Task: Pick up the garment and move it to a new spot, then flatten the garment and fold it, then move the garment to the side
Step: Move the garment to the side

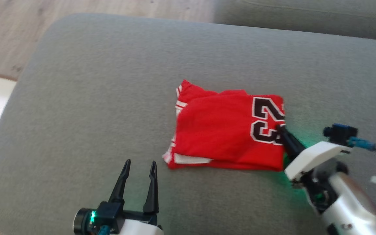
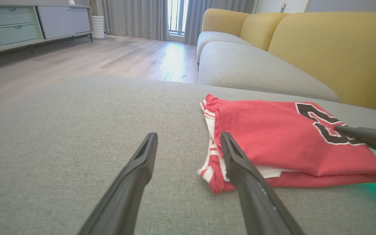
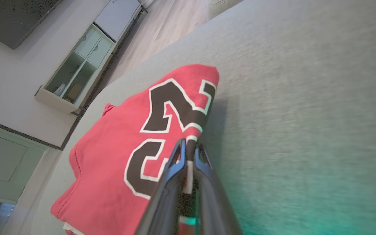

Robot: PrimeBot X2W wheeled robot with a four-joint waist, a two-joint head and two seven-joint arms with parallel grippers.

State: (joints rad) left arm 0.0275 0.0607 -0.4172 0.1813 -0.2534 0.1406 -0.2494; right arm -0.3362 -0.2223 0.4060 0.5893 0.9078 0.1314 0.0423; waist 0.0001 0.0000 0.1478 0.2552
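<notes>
The right claw (image 3: pixel 188 145) is pinched narrow on the right edge of the garment (image 1: pixel 220 130), at the printed number. The red garment lies folded in a neat rectangle on the grey sofa cushion (image 1: pixel 109 81). The left claw (image 1: pixel 140 162) hangs wide, holding nothing, just off the garment's near left corner. Folding looks done, so the step in hand is probably moving it aside. That calls for a low lift or slide that keeps the layers together.
</notes>
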